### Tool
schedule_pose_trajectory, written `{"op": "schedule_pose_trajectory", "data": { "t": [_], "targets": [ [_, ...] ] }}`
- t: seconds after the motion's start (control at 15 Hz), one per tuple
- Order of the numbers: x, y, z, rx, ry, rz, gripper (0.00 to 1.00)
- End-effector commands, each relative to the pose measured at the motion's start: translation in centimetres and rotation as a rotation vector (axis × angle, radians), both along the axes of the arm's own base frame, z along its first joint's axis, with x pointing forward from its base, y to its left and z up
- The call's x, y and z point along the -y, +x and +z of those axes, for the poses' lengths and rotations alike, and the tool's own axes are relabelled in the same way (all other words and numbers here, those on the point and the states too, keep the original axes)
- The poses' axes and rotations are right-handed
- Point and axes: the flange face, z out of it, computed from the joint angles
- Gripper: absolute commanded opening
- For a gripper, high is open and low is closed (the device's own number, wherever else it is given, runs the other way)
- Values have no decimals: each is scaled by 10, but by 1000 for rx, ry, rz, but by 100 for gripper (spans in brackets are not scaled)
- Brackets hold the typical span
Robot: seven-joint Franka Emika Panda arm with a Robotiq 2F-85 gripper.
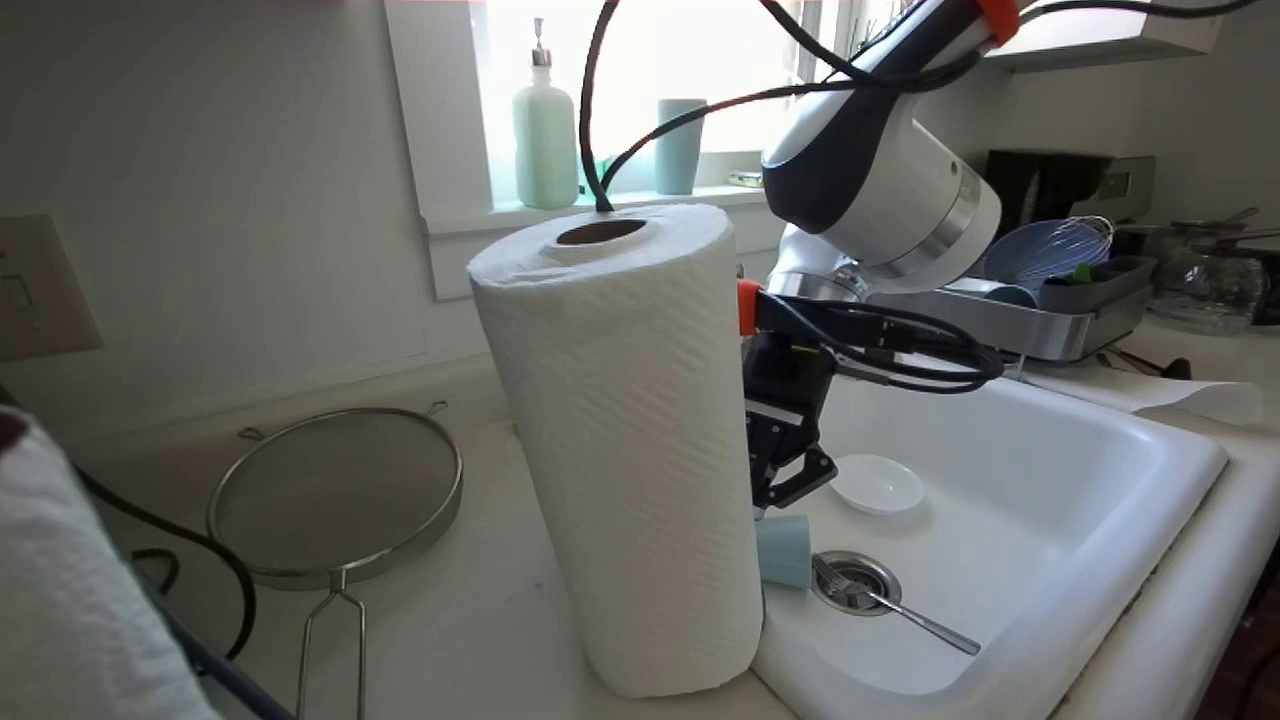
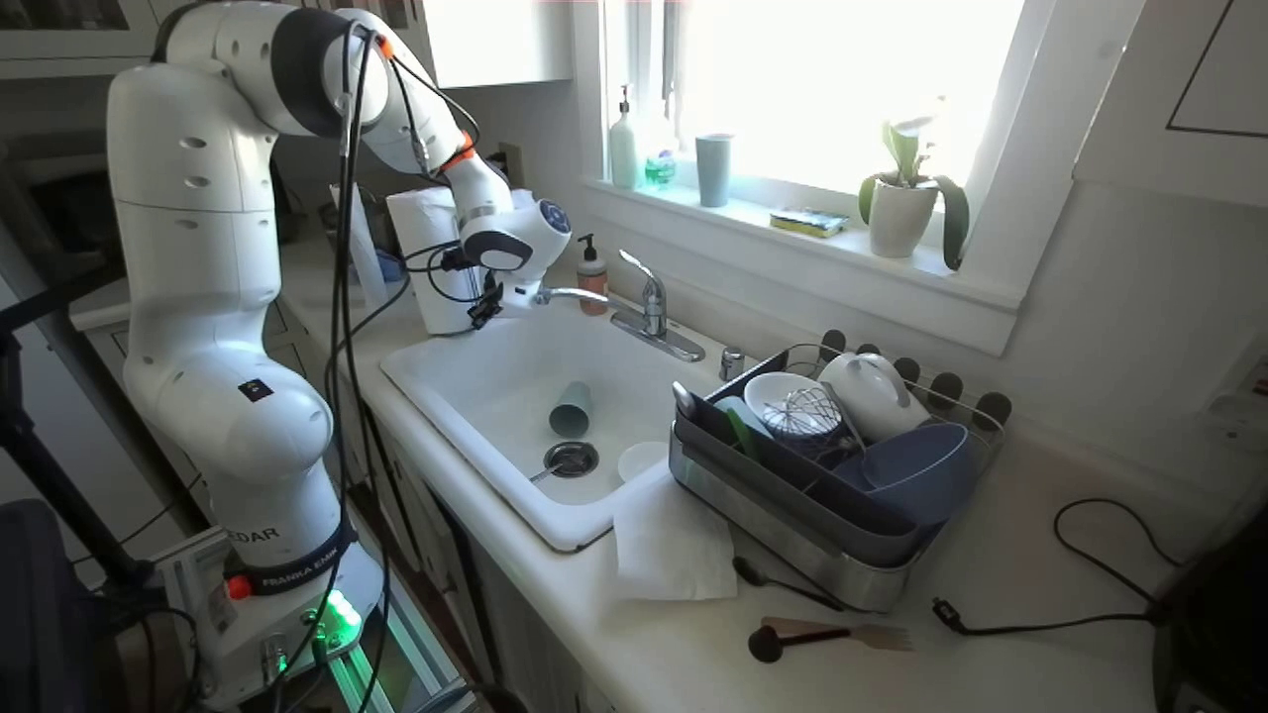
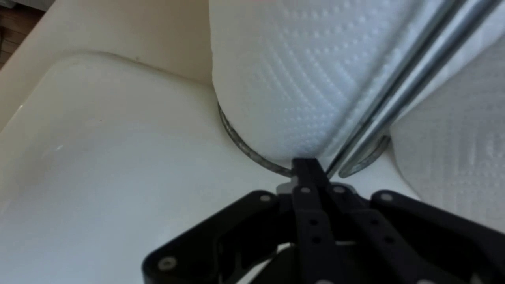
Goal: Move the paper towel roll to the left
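Note:
The paper towel roll is a tall white cylinder with a dark core, standing on the counter by the sink's edge. It also shows behind the arm in an exterior view and fills the upper wrist view. A metal rod runs along its side and a grey base ring curves under it. My gripper has its fingers together, with the tips low against the roll's sink side, at the base ring. I see nothing between the fingers. In an exterior view the roll partly hides the gripper.
The white sink lies beside the roll and holds a blue-grey cup, a white dish and a fork. A round strainer lies on the counter across from the sink. A faucet and soap bottle stand behind.

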Motion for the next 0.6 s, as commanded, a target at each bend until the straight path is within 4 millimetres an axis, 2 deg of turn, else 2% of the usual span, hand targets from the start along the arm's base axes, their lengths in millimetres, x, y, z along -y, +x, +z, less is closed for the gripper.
{"op": "schedule_pose_trajectory", "data": {
  "t": [0.0,0.53],
  "targets": [
    [-9,14,-8,8,67,24,0],
    [-33,25,-20,6,116,93,0]
  ]
}}
